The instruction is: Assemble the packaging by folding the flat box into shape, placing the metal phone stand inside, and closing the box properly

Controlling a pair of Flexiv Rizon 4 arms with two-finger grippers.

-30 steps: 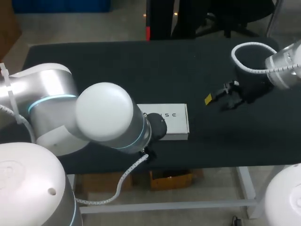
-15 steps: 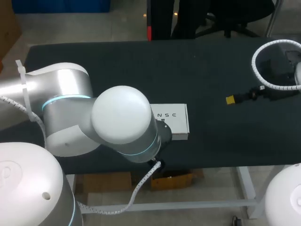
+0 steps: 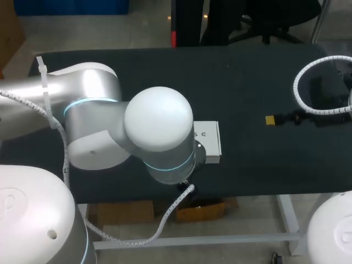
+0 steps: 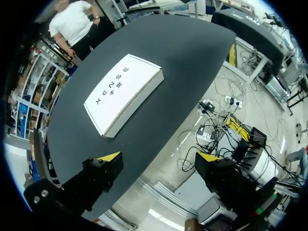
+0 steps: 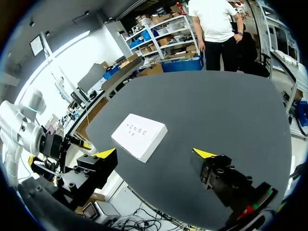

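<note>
Box [image 3: 210, 139] half hidden under left arm [image 3: 104, 124] (head view); left gripper [image 4: 159, 157], right gripper [image 5: 154, 153] spread wide.

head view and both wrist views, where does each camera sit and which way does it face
Head view: above and behind the robot, looking down on the black table; left arm hides part of the white rectangular cardboard box, right hand at the right.
Left wrist view: on the left wrist, facing along the open left hand toward the box.
Right wrist view: on the right wrist, facing over its open hand at the box.
Shared: all three show the box.
</note>
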